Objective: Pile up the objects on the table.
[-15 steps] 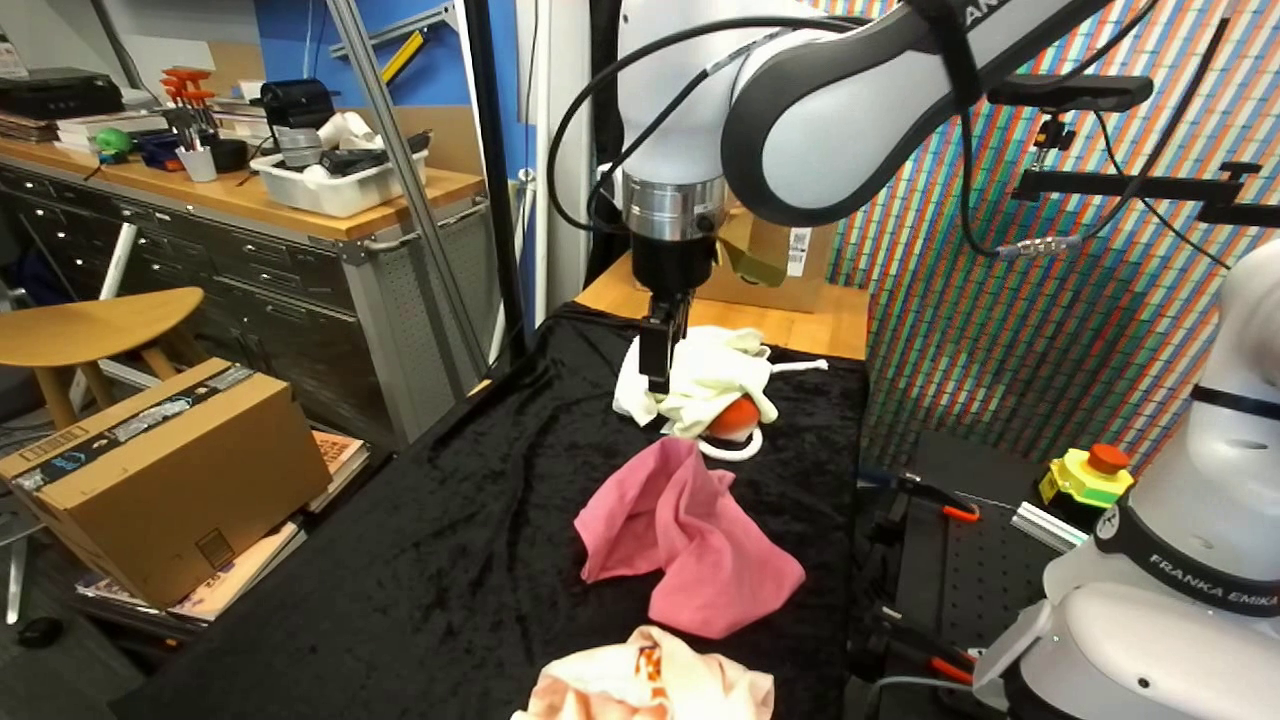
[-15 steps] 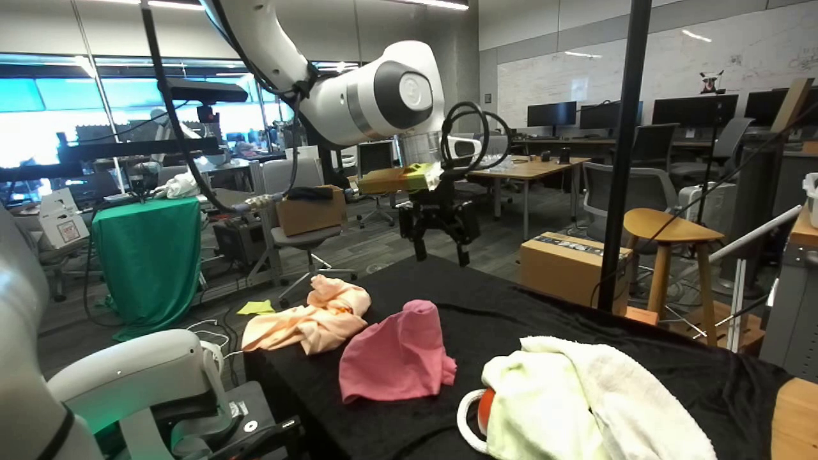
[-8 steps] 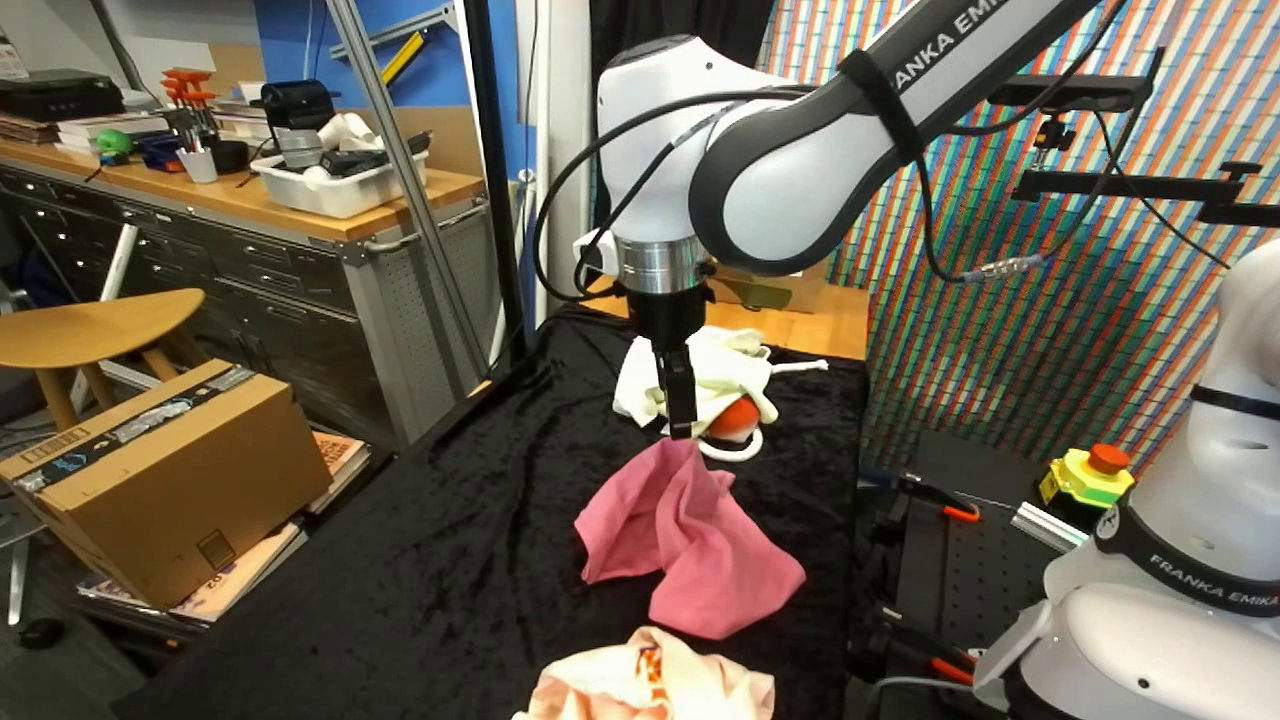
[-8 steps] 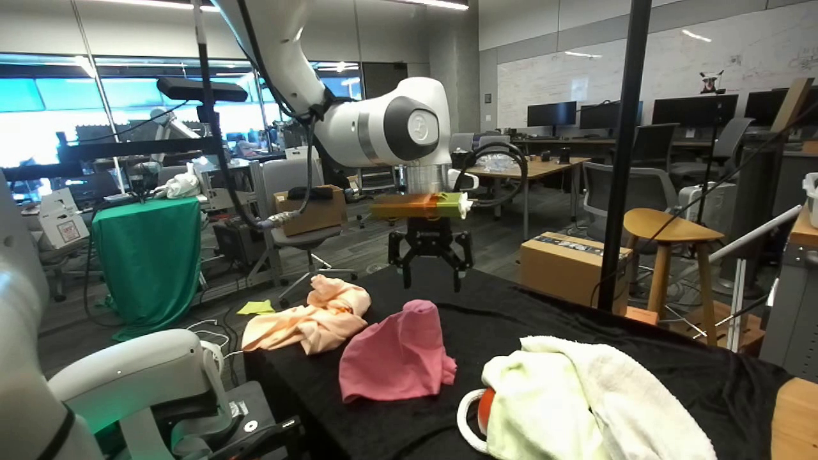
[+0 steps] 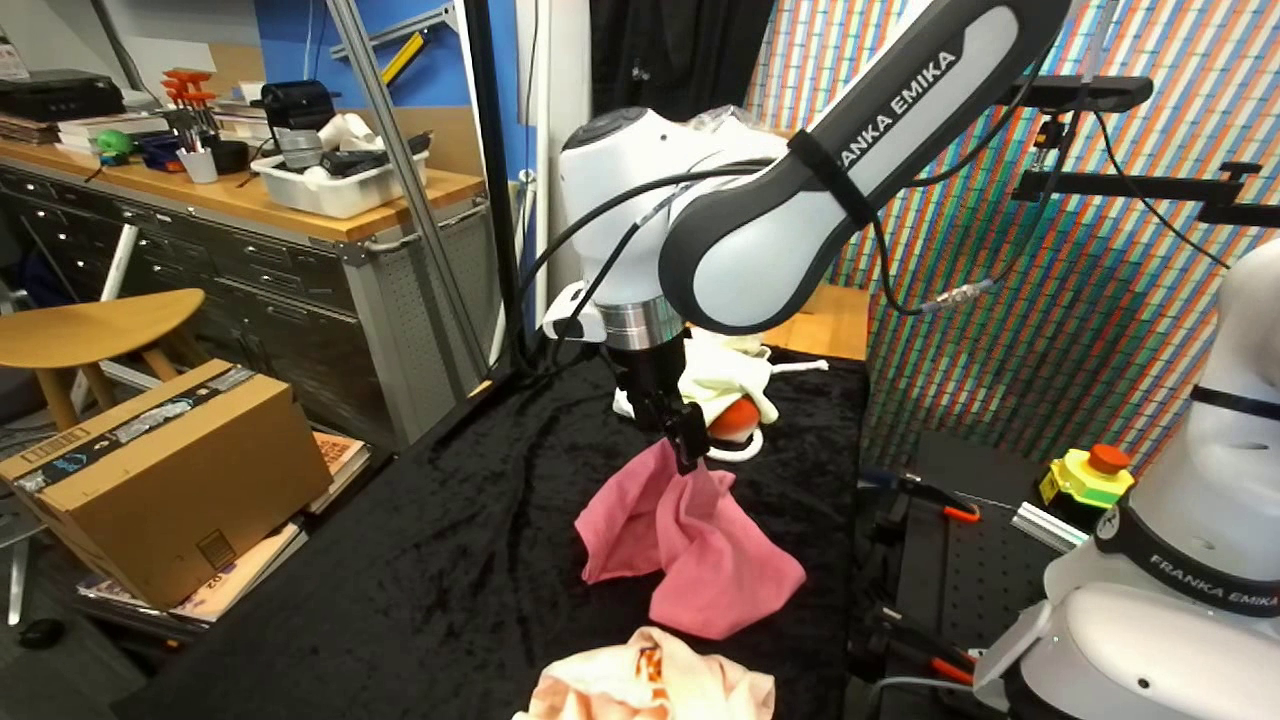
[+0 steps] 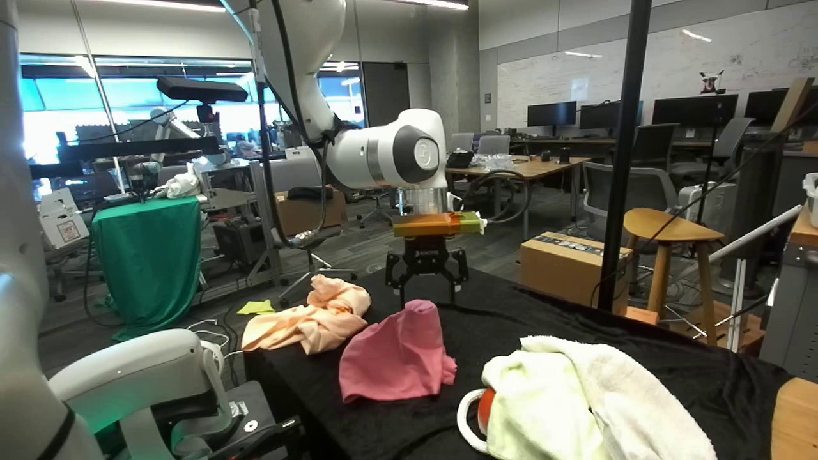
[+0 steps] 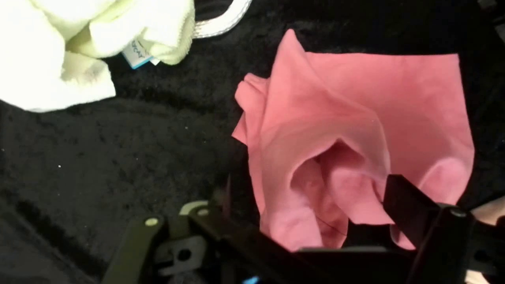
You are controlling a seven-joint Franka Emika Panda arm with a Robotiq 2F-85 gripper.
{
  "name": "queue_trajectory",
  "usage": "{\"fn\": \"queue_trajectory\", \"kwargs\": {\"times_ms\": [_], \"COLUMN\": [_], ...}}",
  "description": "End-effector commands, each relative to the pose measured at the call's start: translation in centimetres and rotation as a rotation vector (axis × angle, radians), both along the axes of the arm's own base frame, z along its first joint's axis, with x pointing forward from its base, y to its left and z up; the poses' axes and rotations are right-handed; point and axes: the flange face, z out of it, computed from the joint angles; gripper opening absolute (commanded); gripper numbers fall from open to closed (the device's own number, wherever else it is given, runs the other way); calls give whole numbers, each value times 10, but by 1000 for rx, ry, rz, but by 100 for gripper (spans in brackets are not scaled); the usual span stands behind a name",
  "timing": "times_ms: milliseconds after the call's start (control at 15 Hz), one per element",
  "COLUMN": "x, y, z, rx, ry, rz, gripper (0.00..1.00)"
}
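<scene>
1. The step in hand looks to be taking hold of the pink cloth [image 6: 399,358], which rises to a soft peak at the lower centre of the frame in an exterior view.
2. The fingers [image 7: 410,211] are spread and hold nothing; the wrist view shows part of the cloth's open fold between them. Whether they touch it, I cannot tell.
3. Check depth before lowering: in an exterior view the peak shows between the fingertips, but how far behind it they stand is unclear.
4. Go down gently and stop short of the surface [image 5: 400,580]. Its dark covering looks soft and could get pinched along with the cloth.
5. Close on several layers at once, since a single fold may slip, and lift straight until the hem clears.
6. For a base, the pale towel [image 6: 620,383] at lower right looks broadest, though a red thing [image 5: 737,415] pokes out from it and may tip the pile. The peach cloth [image 6: 319,316], left of centre, seems best kept for later.
</scene>
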Motion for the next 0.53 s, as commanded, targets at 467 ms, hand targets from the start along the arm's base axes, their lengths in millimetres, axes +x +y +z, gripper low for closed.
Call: {"fn": "queue_trajectory", "kwargs": {"times_ms": [467], "x": [18], "y": [9], "z": [-44], "rx": [-80], "ry": [45], "rz": [225], "gripper": [100]}}
